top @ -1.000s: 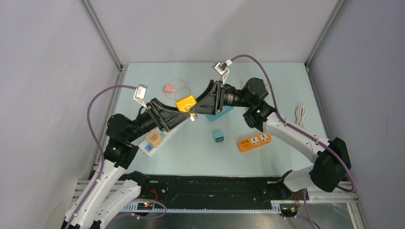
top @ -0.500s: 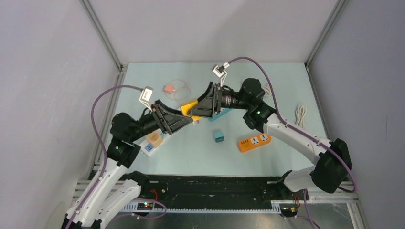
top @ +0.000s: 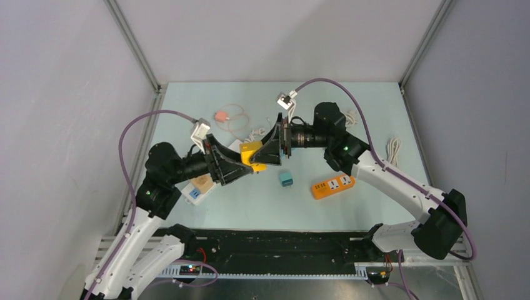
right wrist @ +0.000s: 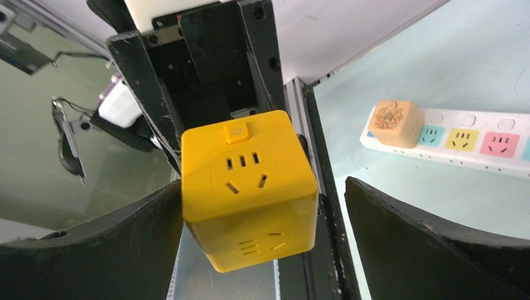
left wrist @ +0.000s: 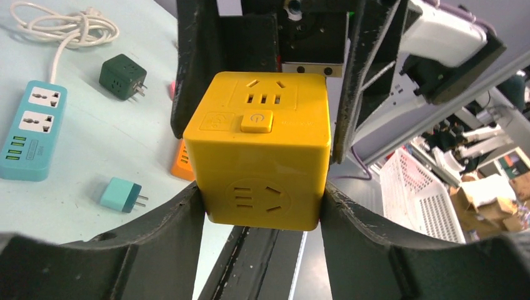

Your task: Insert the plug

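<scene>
The cube (left wrist: 259, 156) is smooth yellow plastic with a soft gloss. The jaws are matt black plastic, faintly grainy. The bench (top: 250, 206) looks smooth and matt. The tan block (right wrist: 390, 123) looks like speckled wood, and the strip (right wrist: 475, 140) is smooth white plastic.

strip (right wrist: 462, 140) cropped (right edge), cube's (right wrist: 247, 187) back hidden

Pale grey walls (top: 262, 37), aluminium corner posts (top: 134, 44), pale green table (top: 365, 106), black rail (top: 281, 245) along its near edge
</scene>
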